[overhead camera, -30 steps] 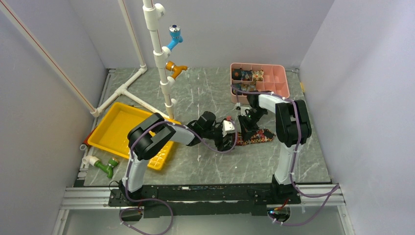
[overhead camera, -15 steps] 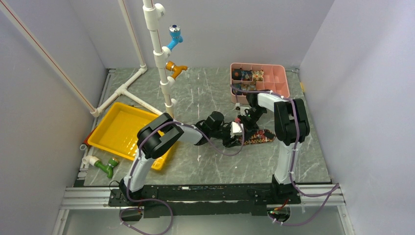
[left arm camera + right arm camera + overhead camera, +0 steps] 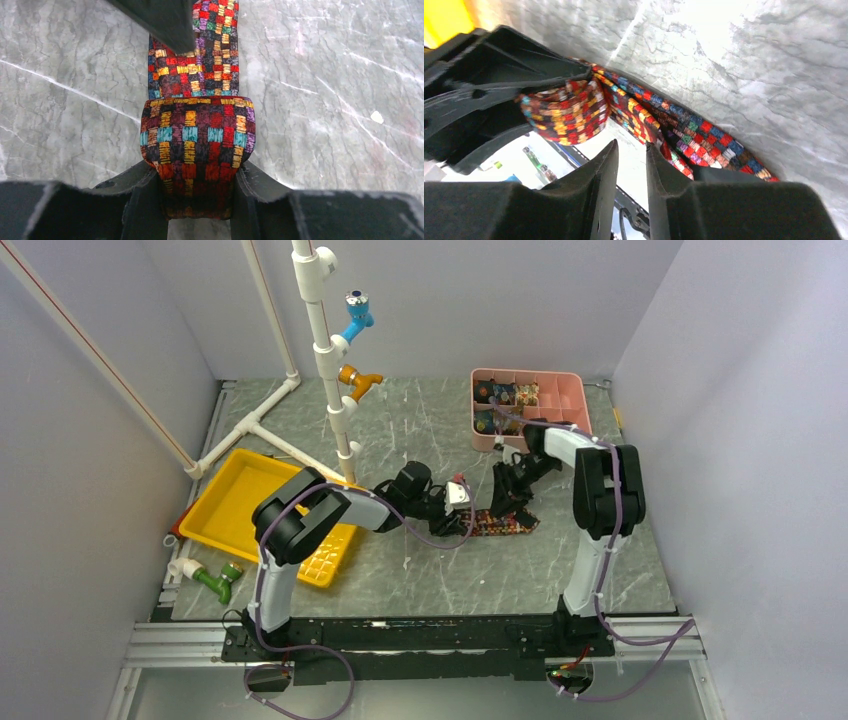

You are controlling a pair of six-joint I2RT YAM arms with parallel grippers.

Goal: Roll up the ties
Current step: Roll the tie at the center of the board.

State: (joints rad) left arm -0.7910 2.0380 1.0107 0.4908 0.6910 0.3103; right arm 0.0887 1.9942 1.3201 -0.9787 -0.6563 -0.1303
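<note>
— On the surface (image 3: pixel 420 570), what just changed?
— My left tool (image 3: pixel 197 172) has clamped the tie (image 3: pixel 195 130) by its rolled end; my right tool (image 3: pixel 630 150) has parted, gripping nothing. Roll's secured, I'd judge; the flat tail still needs winding.

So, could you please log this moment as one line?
left gripper: shut on tie roll | right gripper: open at flat tail | roll unfinished

1. Half-rolled tie (image 3: pixel 195 145): red, gold and blue checks, one end wound into a tight roll, the rest a flat strip, lying near the pink box's (image 3: pixel 560 390) front.
2. Rolled ties (image 3: pixel 507 395): small patterned rolls inside the pink box's left compartments.
</note>
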